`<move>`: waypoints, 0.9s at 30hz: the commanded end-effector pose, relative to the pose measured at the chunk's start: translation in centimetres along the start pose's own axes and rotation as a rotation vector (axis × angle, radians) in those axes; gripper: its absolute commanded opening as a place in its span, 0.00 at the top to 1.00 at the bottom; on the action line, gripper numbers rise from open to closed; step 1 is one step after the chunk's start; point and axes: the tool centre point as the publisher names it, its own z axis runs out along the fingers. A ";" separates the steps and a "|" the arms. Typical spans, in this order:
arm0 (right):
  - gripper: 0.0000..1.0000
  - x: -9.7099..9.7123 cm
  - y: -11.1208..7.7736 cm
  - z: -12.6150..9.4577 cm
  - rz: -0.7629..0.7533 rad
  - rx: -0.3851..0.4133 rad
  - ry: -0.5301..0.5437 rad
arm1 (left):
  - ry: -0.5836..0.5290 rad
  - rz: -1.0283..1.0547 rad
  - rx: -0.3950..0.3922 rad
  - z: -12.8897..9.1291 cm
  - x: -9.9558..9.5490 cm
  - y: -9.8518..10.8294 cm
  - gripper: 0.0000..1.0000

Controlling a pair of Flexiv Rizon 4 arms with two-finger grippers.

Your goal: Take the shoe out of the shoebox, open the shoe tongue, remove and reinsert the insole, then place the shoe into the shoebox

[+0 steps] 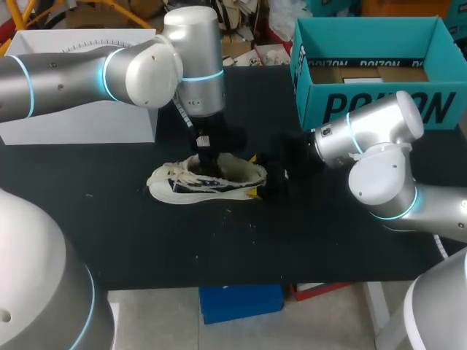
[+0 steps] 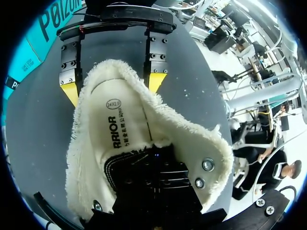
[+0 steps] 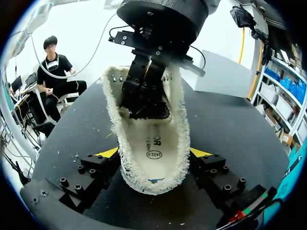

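Observation:
A cream fleece-lined shoe [image 1: 191, 182] lies on the black table, toe toward my left arm. My left gripper [image 1: 208, 162] comes straight down into its opening. In the right wrist view its fingers [image 3: 140, 88] are shut on the black tongue [image 3: 149, 111]. The left wrist view looks down onto the printed insole [image 2: 122, 127] and the tongue [image 2: 153, 177]; its own tips are hidden. My right gripper [image 1: 254, 176] sits at the heel, with yellow tips [image 3: 108, 152] pressed on both fleece sides. The right gripper [image 2: 113, 86] also shows beyond the heel in the left wrist view.
The open teal shoebox [image 1: 379, 108] stands at the back right, behind my right arm. A white box [image 1: 80, 109] sits at the back left. Bare black table [image 1: 219, 248] runs from the shoe to the front edge.

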 end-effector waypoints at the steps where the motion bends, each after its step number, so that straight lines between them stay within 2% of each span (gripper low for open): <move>1: 1.00 -0.3 -0.1 0.2 0.002 0.003 -0.001 | 0.002 0.000 -0.003 0.7 0.2 0.0 1.00; 10: 1.00 -0.3 -0.1 0.2 0.002 0.003 -0.001 | 0.002 0.000 -0.003 0.7 0.2 0.0 1.00; 11: 1.00 -0.3 -0.1 0.2 0.002 0.003 -0.001 | 0.002 0.000 -0.003 0.7 0.2 0.0 0.90; 12: 1.00 -0.3 -0.1 0.2 0.002 0.003 -0.001 | 0.002 0.000 -0.003 0.7 0.2 0.0 0.73; 13: 1.00 -0.3 -0.1 0.2 0.002 0.003 -0.001 | 0.002 0.000 -0.003 0.7 0.2 0.0 0.61; 18: 1.00 -0.3 -0.1 0.2 0.002 0.003 -0.001 | 0.002 0.000 -0.003 0.7 0.2 0.0 0.69; 21: 1.00 -0.3 -0.1 0.2 0.002 0.003 -0.001 | 0.002 0.000 -0.003 0.7 0.2 0.0 0.62; 27: 1.00 -0.3 -0.1 0.2 0.002 0.003 -0.001 | 0.002 0.000 -0.003 0.7 0.2 0.0 0.66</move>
